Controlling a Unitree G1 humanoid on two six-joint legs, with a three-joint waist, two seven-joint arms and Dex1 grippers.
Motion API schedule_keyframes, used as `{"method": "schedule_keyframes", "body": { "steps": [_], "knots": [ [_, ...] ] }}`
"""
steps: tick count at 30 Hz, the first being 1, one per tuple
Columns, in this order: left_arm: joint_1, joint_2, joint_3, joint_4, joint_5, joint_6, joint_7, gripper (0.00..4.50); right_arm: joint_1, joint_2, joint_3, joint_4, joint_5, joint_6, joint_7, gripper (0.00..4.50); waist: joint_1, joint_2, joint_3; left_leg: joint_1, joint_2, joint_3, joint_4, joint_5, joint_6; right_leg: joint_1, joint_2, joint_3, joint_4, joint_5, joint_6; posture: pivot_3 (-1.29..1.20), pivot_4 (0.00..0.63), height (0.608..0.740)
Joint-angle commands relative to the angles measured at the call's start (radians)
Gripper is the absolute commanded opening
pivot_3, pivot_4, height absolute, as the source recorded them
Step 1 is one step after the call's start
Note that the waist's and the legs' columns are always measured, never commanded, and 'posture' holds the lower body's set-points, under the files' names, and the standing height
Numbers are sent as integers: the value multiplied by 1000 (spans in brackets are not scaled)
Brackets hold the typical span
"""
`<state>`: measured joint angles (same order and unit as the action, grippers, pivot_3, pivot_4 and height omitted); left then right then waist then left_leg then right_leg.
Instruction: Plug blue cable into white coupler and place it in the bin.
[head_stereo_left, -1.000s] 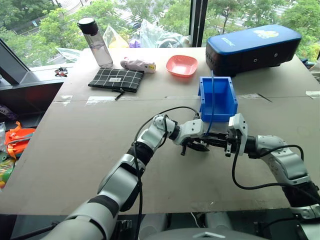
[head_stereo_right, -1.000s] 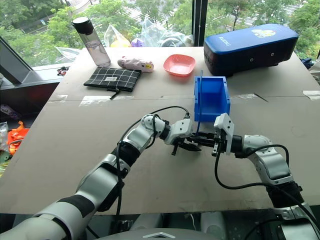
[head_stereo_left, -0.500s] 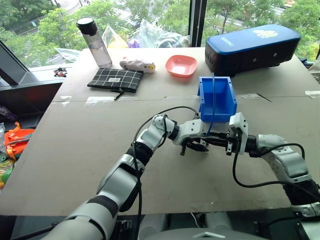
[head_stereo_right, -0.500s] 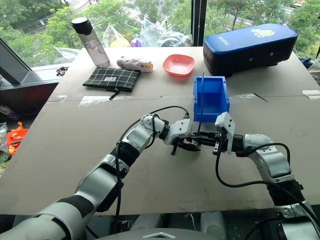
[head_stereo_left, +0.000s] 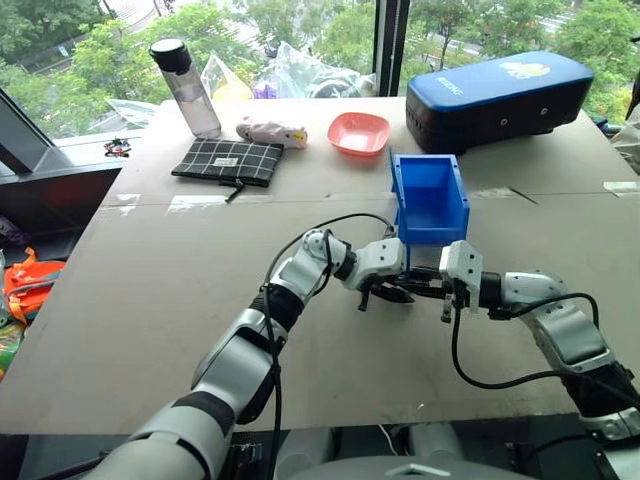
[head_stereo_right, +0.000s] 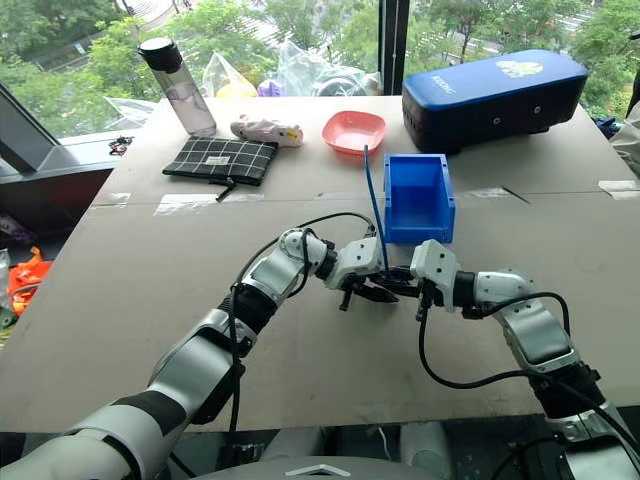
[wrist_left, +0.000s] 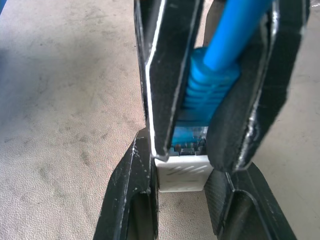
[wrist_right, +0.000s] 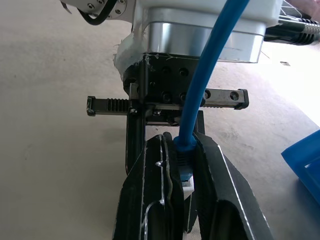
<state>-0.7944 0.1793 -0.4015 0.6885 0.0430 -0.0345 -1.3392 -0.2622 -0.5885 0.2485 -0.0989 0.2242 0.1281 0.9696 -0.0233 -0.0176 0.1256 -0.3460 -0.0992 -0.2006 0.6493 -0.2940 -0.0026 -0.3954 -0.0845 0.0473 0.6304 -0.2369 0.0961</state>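
Observation:
Low over the table's middle, my two grippers meet tip to tip in front of the bin (head_stereo_left: 432, 228), a bright blue open box. My left gripper (head_stereo_left: 392, 293) is shut on the white coupler (wrist_left: 182, 175). My right gripper (head_stereo_left: 418, 287) is shut on the end plug of the blue cable (head_stereo_right: 374, 205). In the left wrist view the plug's clear tip sits at the coupler's socket mouth; how deep it is seated cannot be told. The cable rises from the grippers and leans left, past the bin's left wall.
Behind the bin lies a large dark-blue case (head_stereo_left: 505, 95). A pink bowl (head_stereo_left: 361, 131), a small pink and white item (head_stereo_left: 275, 130), a checked pouch (head_stereo_left: 222, 158) and a water bottle (head_stereo_left: 186, 85) line the far side of the table.
My right gripper has rolled about its own axis, and the cable's free end has swung from over the bin to the left. The left gripper has held still.

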Motion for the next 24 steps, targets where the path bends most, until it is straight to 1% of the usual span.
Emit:
{"method": "schedule_keyframes", "body": {
  "steps": [1,3,5,6,8,9,11,12,15,17,18,21,24],
  "knots": [
    [1,-13,-10,-50,-17,-6,-26,606,50,-5,79,145,-126,18,-31,0,-1,-1,-2,0,0,0,0,0,0,0,0,0,1,0,0,0,150,737],
    [2,-14,-7,-54,-17,-6,-18,606,60,3,63,153,-114,9,-38,0,-3,-3,-4,0,0,0,0,0,0,0,0,0,1,0,0,0,150,737],
    [3,-12,2,-72,-28,12,-15,606,69,23,8,123,-59,11,-54,0,-3,-4,-6,1,0,-1,0,0,0,0,0,0,1,0,0,0,150,737],
    [7,-5,8,-100,-42,27,-26,606,72,35,-40,78,-8,23,-65,0,-3,-4,-6,1,0,-1,0,0,0,0,0,0,1,0,0,0,150,737],
    [16,2,26,-164,-73,78,-31,1669,72,57,-115,0,70,45,-88,0,-2,-2,-4,0,1,-2,0,0,0,0,0,1,1,0,0,0,150,737],
    [27,15,46,-233,-100,137,-22,2015,69,65,-155,-68,130,86,-105,0,-1,-1,-4,-1,1,-3,0,0,0,-1,0,1,1,0,0,0,150,737],
    [48,41,80,-345,-141,240,-1,3061,59,68,-199,-157,200,149,-130,0,4,2,-1,-2,1,-2,0,0,0,-3,-2,3,2,0,0,0,150,737],
    [76,72,110,-434,-172,317,14,3481,47,60,-221,-208,243,204,-144,0,5,2,-1,-3,1,-1,0,0,0,-4,-2,4,3,0,0,0,150,737],
    [195,178,187,-699,-237,483,74,3481,-20,35,-276,-300,340,354,-192,0,-2,3,-1,-3,1,-1,-1,0,0,-8,-1,7,5,0,0,0,150,737],
    [273,219,256,-842,-266,593,167,3481,-109,20,-303,-306,388,459,-235,0,-11,4,-1,-3,2,-1,-2,0,0,-9,-1,9,5,0,0,0,150,737],
    [293,228,273,-886,-278,634,204,3481,-137,13,-311,-303,400,491,-248,0,-8,4,-1,-3,2,-1,-2,0,0,-10,-1,10,5,0,0,0,150,737],
    [399,236,387,-1068,-341,734,331,3481,-344,-2,-310,-159,382,629,-312,0,11,4,0,-3,1,-1,-2,0,0,-9,-1,9,5,0,0,0,150,737],
    [488,239,442,-1209,-402,786,403,3481,-530,5,-277,54,328,711,-341,0,14,4,1,-3,1,1,-1,0,0,-9,-2,10,4,0,0,0,150,737]
  ]
}}
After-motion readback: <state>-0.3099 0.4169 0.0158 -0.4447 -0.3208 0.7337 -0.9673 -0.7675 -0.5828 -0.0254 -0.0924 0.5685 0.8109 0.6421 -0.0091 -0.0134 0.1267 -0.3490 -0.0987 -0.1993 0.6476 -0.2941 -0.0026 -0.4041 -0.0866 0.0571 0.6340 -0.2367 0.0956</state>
